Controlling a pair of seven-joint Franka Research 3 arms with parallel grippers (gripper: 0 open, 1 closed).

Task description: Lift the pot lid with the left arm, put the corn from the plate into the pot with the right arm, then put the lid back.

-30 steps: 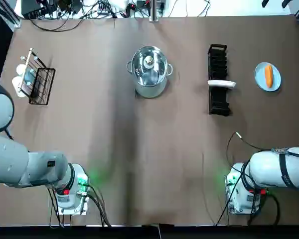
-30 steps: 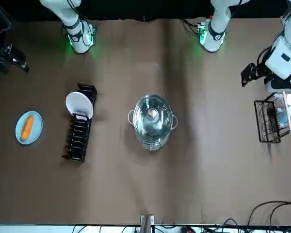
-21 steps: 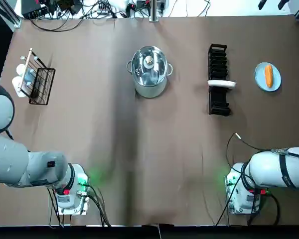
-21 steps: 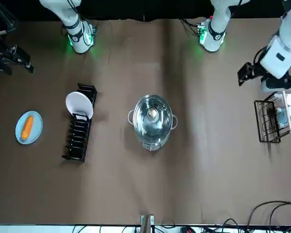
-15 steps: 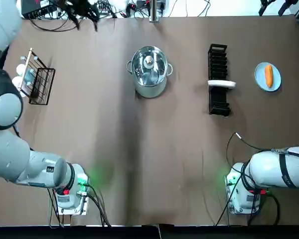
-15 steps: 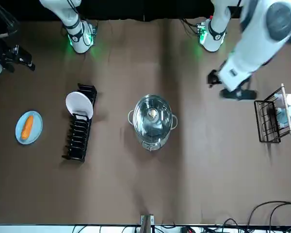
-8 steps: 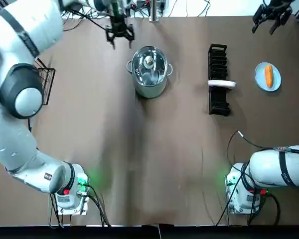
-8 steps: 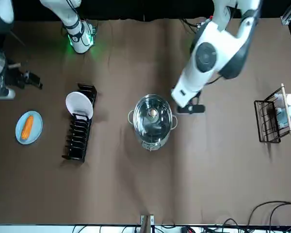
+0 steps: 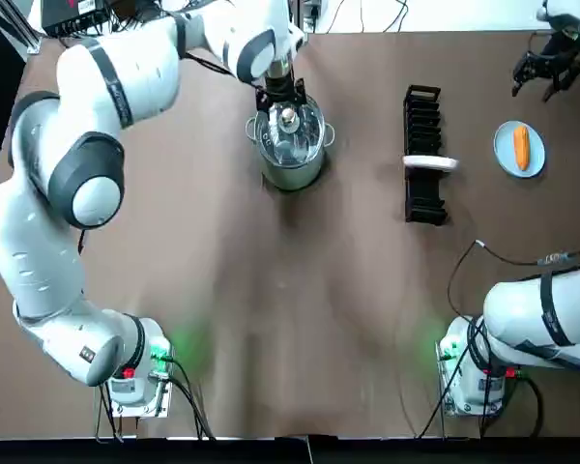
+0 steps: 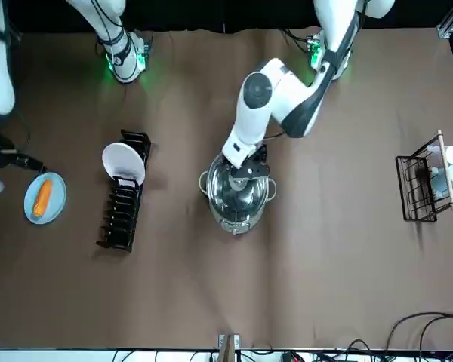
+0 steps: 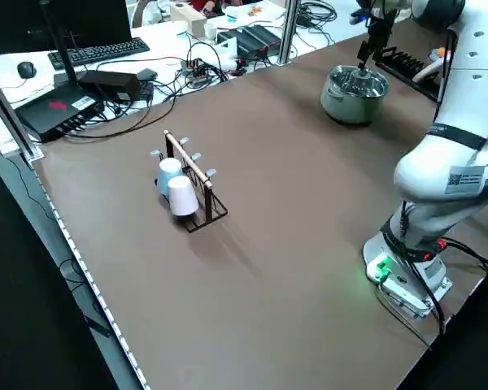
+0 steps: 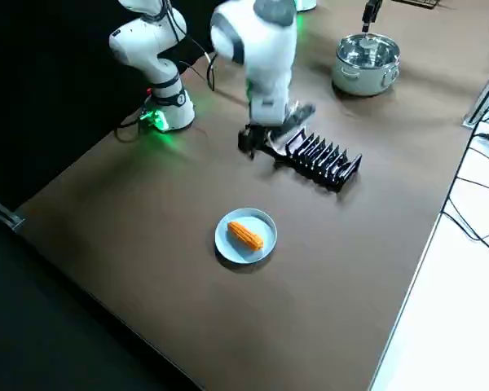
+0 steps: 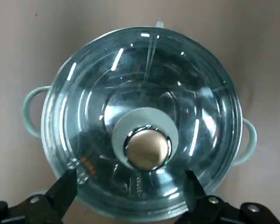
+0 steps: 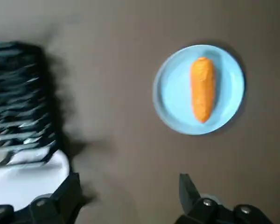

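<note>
Since two seconds ago, left gripper (image 13: pixel 129 173) has swung over the steel pot (image 9: pixel 290 174) at the surface's (image 9: pixel 367 319) 12 o'clock, fingers spread, empty, above the glass lid (image 13: pixel 144 70). Right gripper (image 14: pixel 129 179), likewise spread and empty, hangs beside the pale-blue plate (image 14: pixel 177 107) at 2 o'clock bearing tapered orange corn (image 14: pixel 203 88).

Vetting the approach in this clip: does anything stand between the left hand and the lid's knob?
Nothing visible does. The left hand hangs open over the glass lid, the knob bare before it. The right hand is away by the plate of corn.
</note>
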